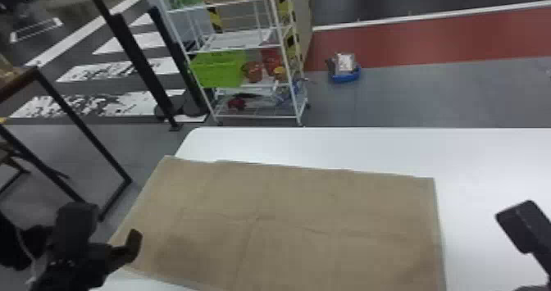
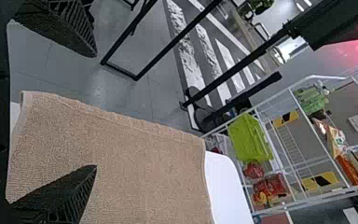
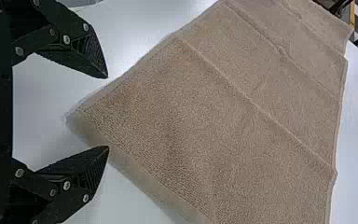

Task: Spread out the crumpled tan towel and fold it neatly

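White table (image 1: 492, 159), one: standing foremost. White rack (image 1: 242, 40), one: standing beyond, holding a green bin (image 1: 217, 69). Tan towel (image 1: 295, 212), one: lying spread, lightly creased, overhanging the table's left edge. Left gripper (image 1: 108, 223), one: hovering by the towel's left side, gaping, grasping nothing. Right gripper (image 1: 522, 226), one: hovering rightward, likewise gaping.
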